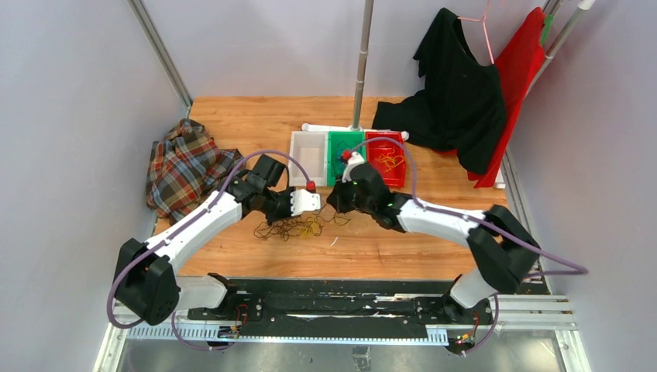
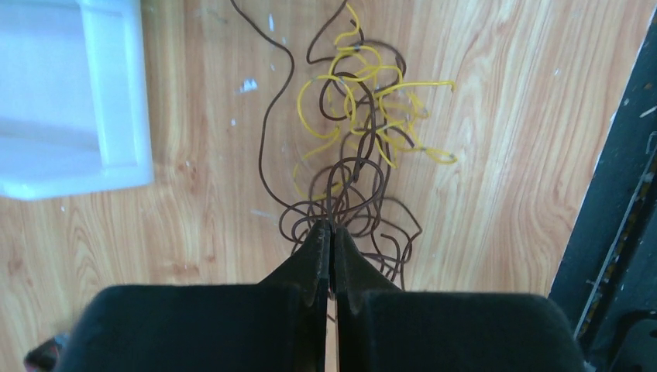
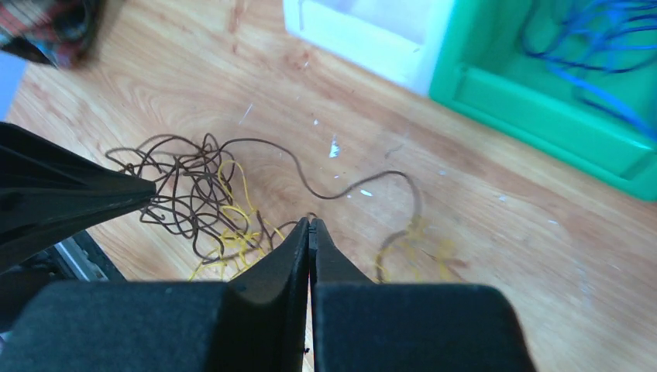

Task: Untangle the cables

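The cables (image 1: 298, 227) by the near edge of the counter (image 1: 372, 260) look light, springy and snag-prone, best pinched strand by strand; the left gripper (image 2: 331, 229) clamps brown loops, and the right gripper (image 3: 310, 223) sits pressed together.

Wood table (image 1: 232, 116) w/ pale walls (image 1: 70, 116) around.

Around the cables (image 1: 297, 227) I had bare table (image 1: 310, 260) open at 6 o'clock. White bin (image 1: 307, 157) blocked 12, plaid cloth (image 1: 182, 167) sat at 10, left arm (image 1: 209, 221) filled 9, right arm (image 1: 434, 217) crossed 3.
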Robot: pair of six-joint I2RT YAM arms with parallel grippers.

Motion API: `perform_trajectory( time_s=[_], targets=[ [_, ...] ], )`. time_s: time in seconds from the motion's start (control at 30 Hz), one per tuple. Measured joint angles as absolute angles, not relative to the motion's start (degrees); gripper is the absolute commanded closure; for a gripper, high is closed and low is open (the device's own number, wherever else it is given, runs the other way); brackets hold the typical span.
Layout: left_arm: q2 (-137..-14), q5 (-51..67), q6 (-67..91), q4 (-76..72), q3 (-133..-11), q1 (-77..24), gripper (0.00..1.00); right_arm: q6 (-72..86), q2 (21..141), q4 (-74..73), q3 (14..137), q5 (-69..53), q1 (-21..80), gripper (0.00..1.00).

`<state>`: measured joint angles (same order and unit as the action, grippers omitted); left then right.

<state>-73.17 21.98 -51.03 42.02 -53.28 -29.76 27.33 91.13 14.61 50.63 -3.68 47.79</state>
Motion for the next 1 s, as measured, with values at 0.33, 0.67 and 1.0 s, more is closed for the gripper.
perform_trajectory(
  time_s=[0.33,0.67,1.0],
  targets=[
    [-67.48,16.73,-50.83,42.04,-47.86,-29.76,0.99,27.83,77.62,14.74,43.09,-1.87,43.90,0.85],
    [-66.92,16.73,-50.37,42.11,-47.86,-29.76,0.99,23.44,88.90,8.78,47.77,0.93,44.49,0.47],
    [-66.92,16.23,-50.65,42.15,-47.86,-29.76,0.99,17.34,99.61,6.33,55.24,-4.49,44.49,0.54]
  ],
)
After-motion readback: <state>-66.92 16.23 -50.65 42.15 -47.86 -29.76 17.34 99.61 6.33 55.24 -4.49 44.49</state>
